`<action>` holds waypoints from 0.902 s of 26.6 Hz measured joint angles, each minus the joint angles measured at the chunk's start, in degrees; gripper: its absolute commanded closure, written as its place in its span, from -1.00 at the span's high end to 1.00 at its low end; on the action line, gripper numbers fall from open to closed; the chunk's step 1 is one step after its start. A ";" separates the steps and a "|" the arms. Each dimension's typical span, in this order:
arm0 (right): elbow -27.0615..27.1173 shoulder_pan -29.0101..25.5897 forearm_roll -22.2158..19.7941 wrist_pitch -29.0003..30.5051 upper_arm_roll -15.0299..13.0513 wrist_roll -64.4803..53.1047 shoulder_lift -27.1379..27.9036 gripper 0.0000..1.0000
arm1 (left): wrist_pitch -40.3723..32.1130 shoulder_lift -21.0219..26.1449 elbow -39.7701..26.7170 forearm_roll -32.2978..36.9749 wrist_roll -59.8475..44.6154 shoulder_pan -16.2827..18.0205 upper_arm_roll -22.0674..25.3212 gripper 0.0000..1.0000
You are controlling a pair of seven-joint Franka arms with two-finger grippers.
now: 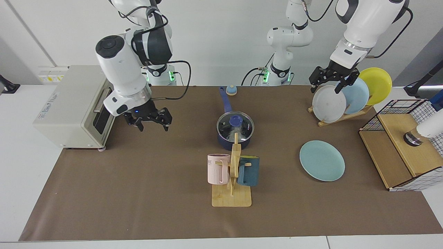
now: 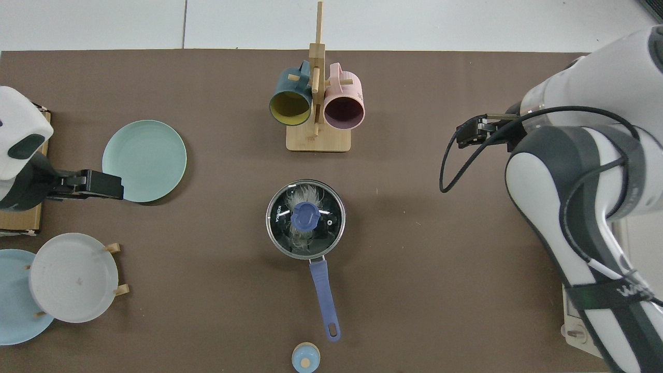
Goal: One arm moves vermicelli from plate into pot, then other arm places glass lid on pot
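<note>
Facing view: we see the glass lid (image 1: 235,124) seated on the pot (image 1: 234,141), vermicelli (image 2: 306,196) beneath it, the plate (image 1: 322,160) bare. Right gripper (image 1: 149,119), fingers spread and empty, hangs near the toaster oven (image 1: 74,104); left gripper (image 1: 331,80), likewise spread, waits above the rack. We judge both steps complete, leaving only retreat.

Robot lab w/ mock kitchen: two Franka arms (image 1: 124,69), toaster oven (image 1: 74,103).

You're looking at a white counter (image 1: 20,145) covered by a brown mat (image 1: 138,193), backed by a plain white wall (image 1: 221,38). A beige toaster oven (image 1: 74,103) sits at the facing view's left edge; a wall socket strip (image 1: 50,74) shows behind it.
</note>
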 measured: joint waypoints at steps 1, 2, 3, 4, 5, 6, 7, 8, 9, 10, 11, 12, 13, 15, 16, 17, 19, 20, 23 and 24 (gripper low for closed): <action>0.01 -0.99 0.00 -0.54 -0.03 -0.65 -0.56 1.00 | 0.00 0.00 0.00 0.00 0.00 0.00 0.00 1.00; 0.03 -1.80 -0.01 -1.06 -0.04 -1.09 -1.17 1.00 | 0.00 0.00 0.00 0.00 0.00 0.00 0.00 1.00; 0.04 -2.65 -0.02 -1.57 -0.06 -1.40 -1.99 1.00 | 0.00 0.00 0.00 0.00 0.00 0.00 0.00 1.00; 0.07 -3.26 -0.05 -2.15 -0.07 -1.46 -2.79 1.00 | 0.00 0.00 0.00 0.00 0.00 0.00 0.00 1.00; 0.10 -3.83 -0.13 -2.97 -0.06 -1.59 -3.66 1.00 | 0.00 0.00 0.00 0.00 0.00 0.00 0.00 1.00; 0.11 -4.32 -0.19 -4.00 -0.05 -1.96 -4.51 1.00 | 0.00 0.00 0.00 0.00 0.00 0.00 0.00 1.00; 0.11 -4.85 -0.25 -5.25 -0.06 -2.77 -5.38 1.00 | 0.00 0.00 0.00 0.00 0.00 0.00 0.00 1.00; 0.10 -5.48 -0.27 -6.40 -0.06 -4.06 -6.25 1.00 | 0.00 0.00 0.00 0.00 0.00 0.00 0.00 1.00; 0.10 -6.12 -0.30 -7.22 -0.06 -5.56 -7.05 1.00 | 0.00 0.00 0.00 0.00 0.00 0.00 0.00 1.00; 0.09 -6.76 -0.51 -7.86 -0.07 -7.19 -7.84 1.00 | 0.00 0.00 0.00 0.00 0.00 0.00 0.00 1.00; 0.08 -7.22 -0.95 -8.28 -0.08 -8.41 -8.52 1.00 | 0.00 0.00 0.00 0.00 0.00 0.00 0.00 1.00; 0.07 -7.58 -1.86 -8.78 -0.09 -9.47 -9.29 1.00 | 0.00 0.00 0.00 0.00 0.00 0.00 0.00 1.00; 0.05 -7.77 -3.07 -9.18 -0.08 -10.17 -10.05 1.00 | 0.00 0.00 0.00 0.00 0.00 0.00 0.00 1.00; 0.01 -7.82 -5.41 -9.83 0.08 -11.27 -11.65 1.00 | 0.00 0.00 0.00 0.00 0.00 0.00 0.00 1.00; -0.03 -7.82 -6.06 -10.01 0.19 -11.84 -12.35 1.00 | 0.00 0.00 0.00 0.00 0.00 0.00 0.00 1.00; -0.11 -7.81 -6.48 -10.15 0.27 -12.59 -13.00 1.00 | 0.00 0.00 0.00 0.00 0.00 0.00 0.00 1.00; -0.42 -7.85 -7.09 -10.34 0.34 -13.83 -14.13 1.00 | 0.00 0.00 0.00 0.00 0.00 0.00 0.00 1.00; -0.63 -7.97 -7.26 -10.40 0.34 -14.24 -14.61 1.00 | 0.00 0.00 0.00 0.00 0.00 0.00 0.00 1.00; -1.76 -8.74 -7.56 -10.48 0.28 -15.91 -16.08 1.00 | 0.00 0.00 0.00 0.00 0.00 0.00 0.00 1.00; -2.14 -8.92 -7.59 -10.48 0.28 -16.12 -16.44 1.00 | 0.00 0.00 0.00 0.00 0.00 0.00 0.00 1.00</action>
